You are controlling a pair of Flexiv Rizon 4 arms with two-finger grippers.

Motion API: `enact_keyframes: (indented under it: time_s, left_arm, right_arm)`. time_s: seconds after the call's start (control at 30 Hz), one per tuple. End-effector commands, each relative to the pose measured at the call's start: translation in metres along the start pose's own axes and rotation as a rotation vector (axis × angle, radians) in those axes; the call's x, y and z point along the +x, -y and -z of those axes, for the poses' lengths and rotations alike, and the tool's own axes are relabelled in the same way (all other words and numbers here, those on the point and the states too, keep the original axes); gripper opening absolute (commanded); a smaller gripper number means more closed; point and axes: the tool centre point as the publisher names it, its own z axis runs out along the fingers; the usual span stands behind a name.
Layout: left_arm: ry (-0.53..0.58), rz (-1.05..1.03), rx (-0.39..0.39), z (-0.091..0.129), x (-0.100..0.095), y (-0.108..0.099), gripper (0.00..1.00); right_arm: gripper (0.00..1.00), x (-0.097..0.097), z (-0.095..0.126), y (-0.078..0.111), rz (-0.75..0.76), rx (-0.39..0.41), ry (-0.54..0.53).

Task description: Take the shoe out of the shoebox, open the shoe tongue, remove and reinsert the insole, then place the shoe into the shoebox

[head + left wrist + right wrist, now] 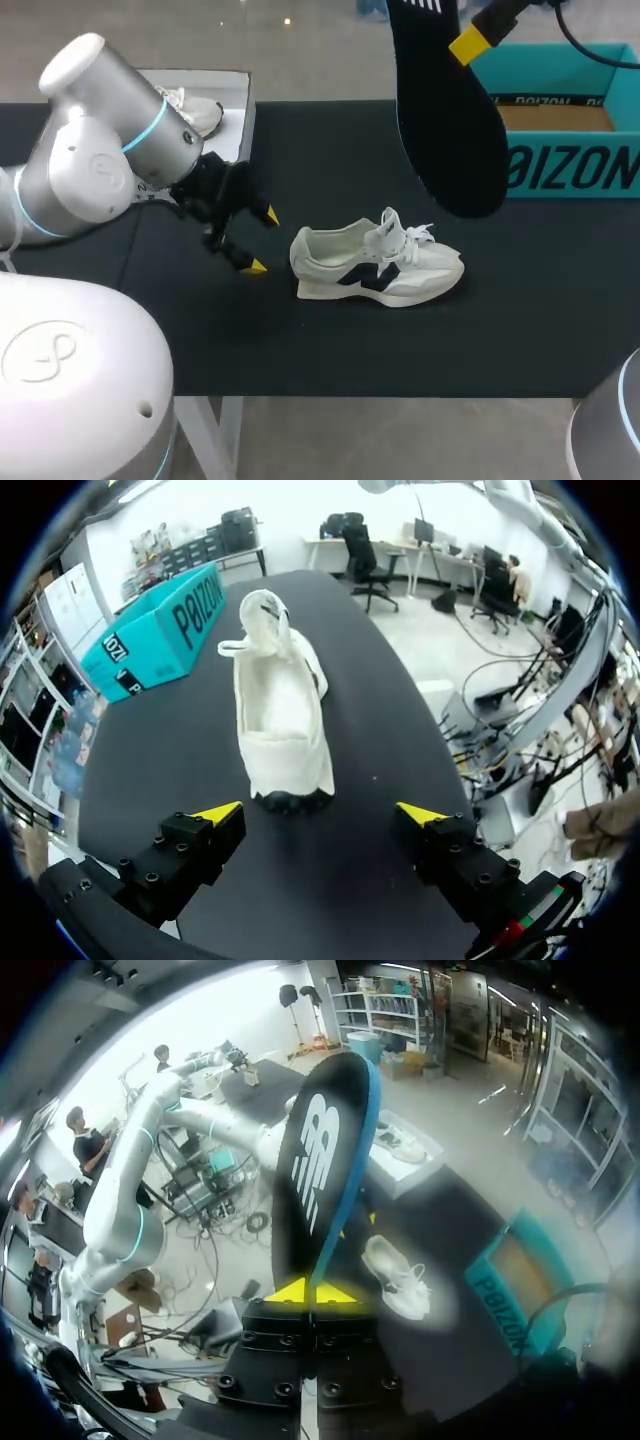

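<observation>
A white shoe [375, 264] with a dark side mark lies on its sole mid-table, heel toward my left gripper [258, 241]. That gripper stands open just behind the heel, with the shoe [280, 720] ahead of its yellow fingertips [222, 811] and apart from them. High above the table my right gripper [470, 44] is shut on the black insole [445, 110], which hangs toe-down over the shoe's far side. In the right wrist view the insole [315, 1160] rises from between the yellow tips [288, 1291], with the shoe [397, 1275] small below. The teal shoebox [565, 125] stands open at the back right.
A white box lid [240, 100] with a second white shoe [195, 110] on it sits at the back left. The teal shoebox [155, 630] lies to the left of the shoe in the left wrist view. Black mat [400, 350] covers the table.
</observation>
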Motion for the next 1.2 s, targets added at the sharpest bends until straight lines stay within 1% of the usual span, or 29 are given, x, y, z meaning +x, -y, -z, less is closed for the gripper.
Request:
enact_keyframes:
  time_s: [0.03, 0.17, 0.3, 0.43, 0.53, 1.13, 1.2]
  left_arm:
    - [-0.015, -0.017, -0.253, 0.002, -0.007, 0.009, 1.0]
    - [-0.022, -0.021, -0.269, 0.005, -0.007, 0.012, 1.0]
    - [-0.006, -0.026, -0.286, 0.011, -0.009, 0.014, 1.0]
    - [0.007, -0.035, -0.314, 0.017, -0.007, 0.021, 1.0]
    - [0.014, -0.024, -0.345, 0.019, -0.006, 0.023, 1.0]
    - [0.008, -0.01, -0.34, 0.018, -0.006, 0.022, 1.0]
    - [0.008, -0.01, -0.34, 0.018, -0.006, 0.022, 1.0]
  right_arm:
    - [0.0, -0.001, 0.0, -0.001, -0.001, 0.004, -0.001]
    - [0.0, -0.001, 0.0, -0.001, -0.001, 0.004, -0.001]
    - [0.0, -0.001, 0.0, -0.001, -0.001, 0.004, -0.001]
    - [0.0, -0.001, 0.0, -0.001, -0.001, 0.004, -0.001]
    - [0.0, -0.001, 0.0, -0.001, -0.001, 0.004, -0.001]
    - [0.0, -0.001, 0.0, -0.001, -0.001, 0.004, -0.001]
    - [0.0, 0.0, 0.012, -0.001, -0.014, -0.003, 0.01]
